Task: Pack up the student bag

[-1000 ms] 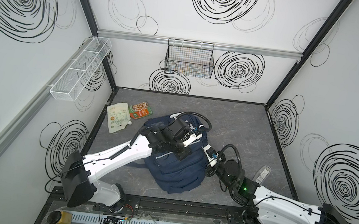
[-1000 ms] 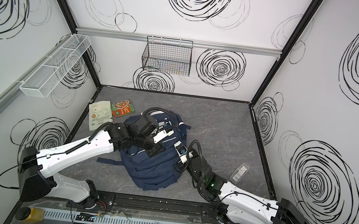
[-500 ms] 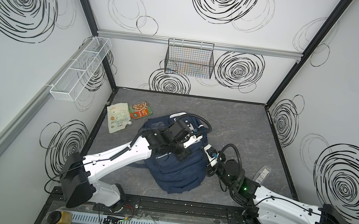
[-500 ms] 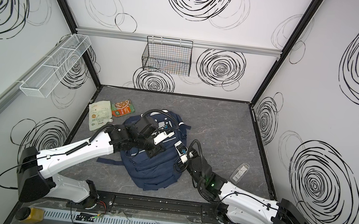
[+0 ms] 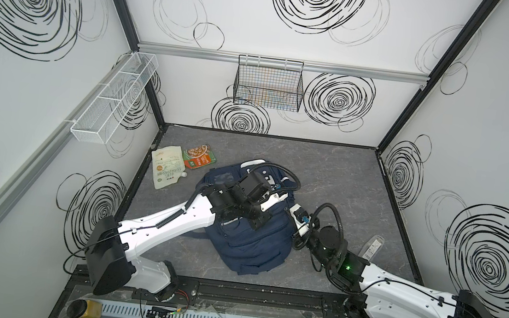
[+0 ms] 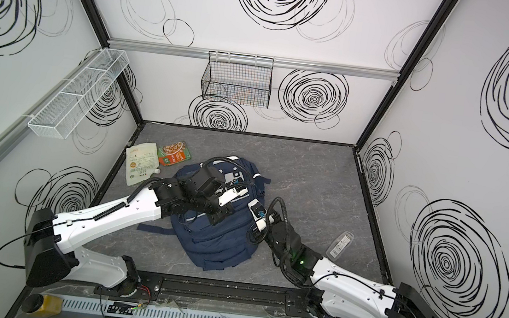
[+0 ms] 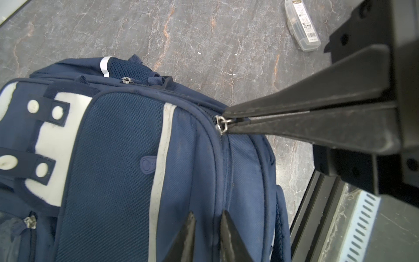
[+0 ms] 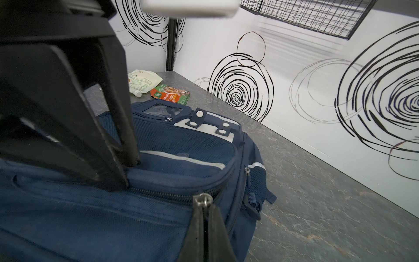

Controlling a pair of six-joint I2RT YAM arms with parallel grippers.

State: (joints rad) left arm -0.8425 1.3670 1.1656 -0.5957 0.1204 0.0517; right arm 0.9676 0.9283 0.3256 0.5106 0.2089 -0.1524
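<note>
Right gripper [image 7: 231, 122] is clamped on the silver metal zip pull [image 8: 203, 200] of the navy fabric student bag [image 5: 252, 248], mid-frame in a top view. Left gripper [image 7: 207, 226] has been narrowed about a seam [image 7: 214, 192]; grip unconfirmed. Unzipping is judged imminent. Zip seen closed, contents unseen; cream spouted pouch [image 5: 168, 167] lies outside, upper left.

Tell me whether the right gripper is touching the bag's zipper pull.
Touching. The left wrist view shows the right gripper shut on the zipper pull of the student bag.

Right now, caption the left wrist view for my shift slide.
Right gripper pinches a zipper pull on the student bag; left gripper over its front.
</note>
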